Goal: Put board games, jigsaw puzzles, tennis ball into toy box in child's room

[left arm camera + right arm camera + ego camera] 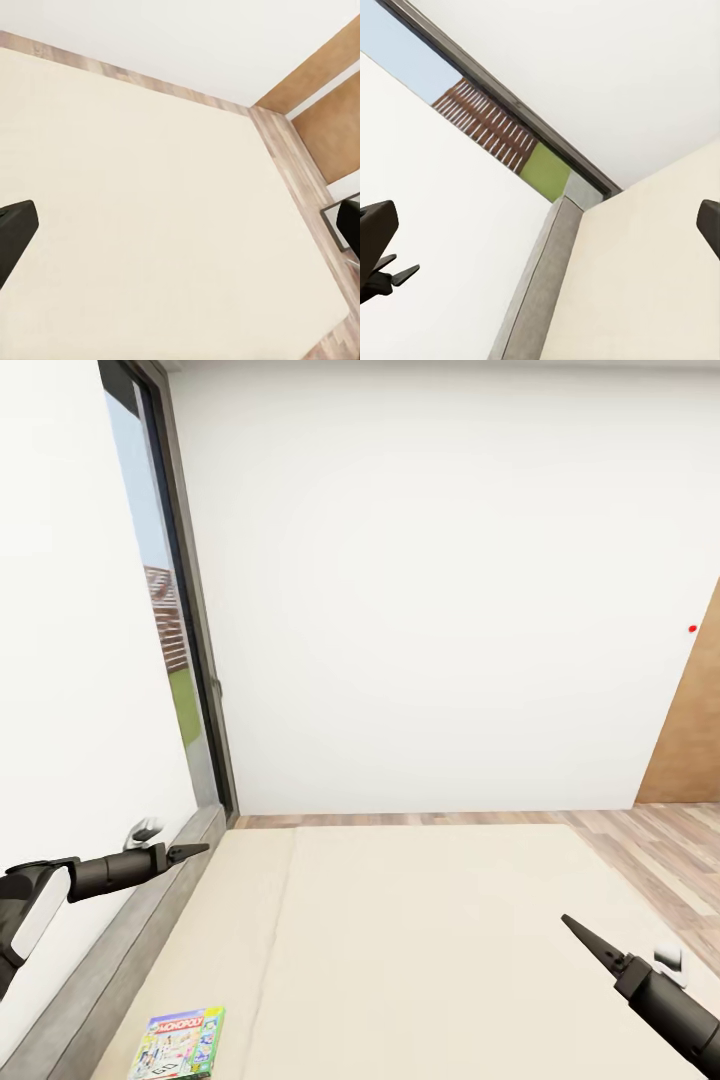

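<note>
The green Monopoly box [178, 1043] lies flat on the bed [430, 940]. Both arms' jaws look apart and empty. Lower the left gripper [190, 851] slowly over it.

A green Monopoly board game [178, 1043] lies flat near the cream bed's [420, 950] grey-framed left edge.

Your left arm [60, 880] reached in from the left edge of the head view, forearm nearly level, its gripper [188, 851] pointing right with the dark fingers spread wide apart. Your right arm [680, 1010] rose from the lower right corner, its gripper [580, 935] angled up and leftward, fingers spread wide apart.
</note>
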